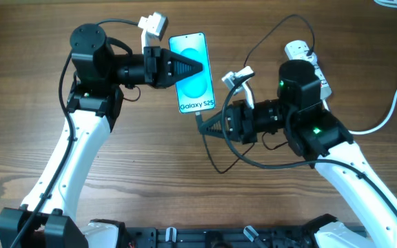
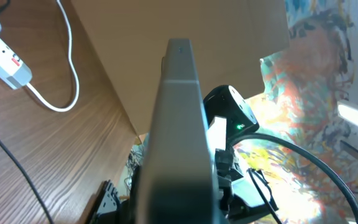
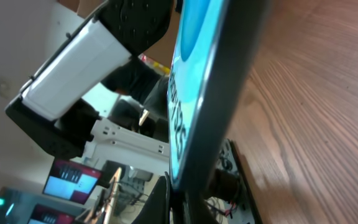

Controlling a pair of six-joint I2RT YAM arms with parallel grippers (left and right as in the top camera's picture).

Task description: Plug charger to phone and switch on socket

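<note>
The phone (image 1: 197,83) has a cyan screen with a white text strip and is held high above the table's middle back. My left gripper (image 1: 190,67) is shut on its left long edge and holds it. In the left wrist view the phone (image 2: 179,124) runs edge-on up from my left gripper (image 2: 179,208). My right gripper (image 1: 205,125) is at the phone's bottom end, shut on the charger tip. The charger's black cable (image 1: 216,162) loops off below. In the right wrist view the phone (image 3: 197,74) fills the middle above the fingers (image 3: 188,199); the connector itself is hidden. The socket (image 1: 302,49) lies partly under my right arm.
The socket's thick white cord (image 1: 391,103) curves off to the right edge. In the left wrist view the socket (image 2: 5,59) and its cord (image 2: 67,74) lie at the top left. My left arm (image 3: 73,68) shows behind the phone in the right wrist view.
</note>
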